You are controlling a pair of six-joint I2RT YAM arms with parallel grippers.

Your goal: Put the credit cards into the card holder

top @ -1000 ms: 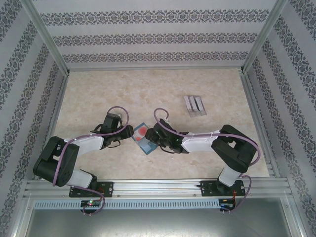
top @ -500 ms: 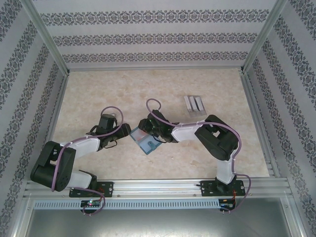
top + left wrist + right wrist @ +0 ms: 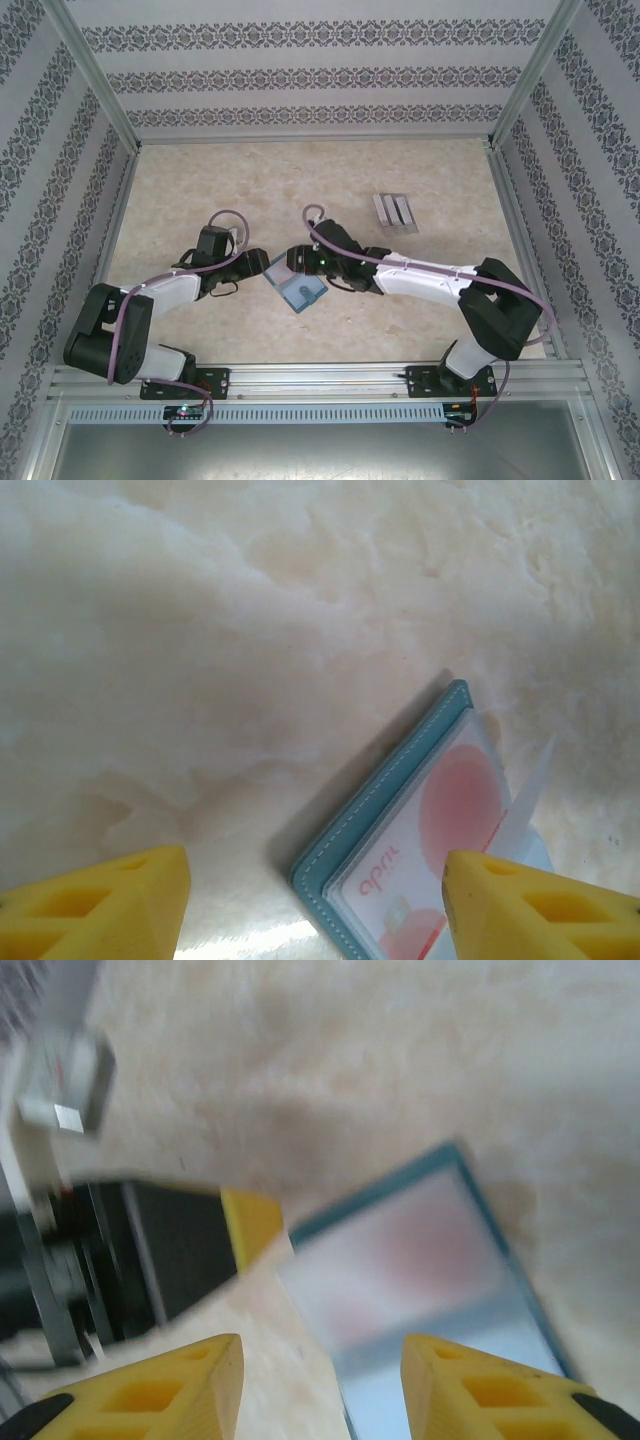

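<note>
The card holder (image 3: 300, 292) lies open on the table between both arms, teal with pale inner leaves. In the left wrist view the card holder (image 3: 385, 825) shows a white credit card with red circles (image 3: 450, 825) under a clear sleeve. My left gripper (image 3: 318, 910) is open at the holder's left corner, its right fingertip (image 3: 540, 905) over the sleeve's edge. From the far right, my right gripper (image 3: 320, 1390) hangs open above the card holder (image 3: 420, 1260), holding nothing. In the top view the left gripper (image 3: 252, 268) and right gripper (image 3: 290, 263) flank the holder's far end.
A clear plastic three-slot stand (image 3: 395, 212) lies on the table at the back right. Metal frame rails run along the table's edges (image 3: 320, 372), with patterned walls around. The left gripper's finger (image 3: 250, 1222) shows blurred in the right wrist view.
The right arm's elbow swung out to the right while its gripper stayed at the holder and opened a little. The left gripper opened wider. A pale leaf now covers the red card in the top view.
</note>
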